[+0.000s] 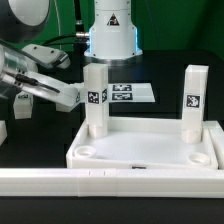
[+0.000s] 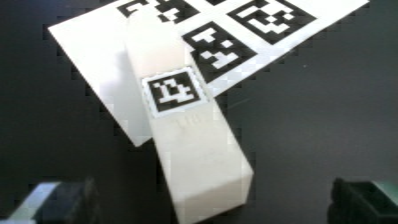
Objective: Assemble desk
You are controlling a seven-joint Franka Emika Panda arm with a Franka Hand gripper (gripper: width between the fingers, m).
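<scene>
The white desk top lies tray-like in front of me, with two tagged legs standing upright in its far corner sockets, one at the exterior view's left and one at the right. A third tagged leg lies flat on the black table at the left, one end over the marker board. In the wrist view this leg runs between my fingertips. My gripper is open wide, straddling the leg's near end without touching it. It also shows in the exterior view.
A long low white rail runs along the front, against the desk top. Another white part lies at the far left, under my arm. The robot base stands at the back behind the marker board.
</scene>
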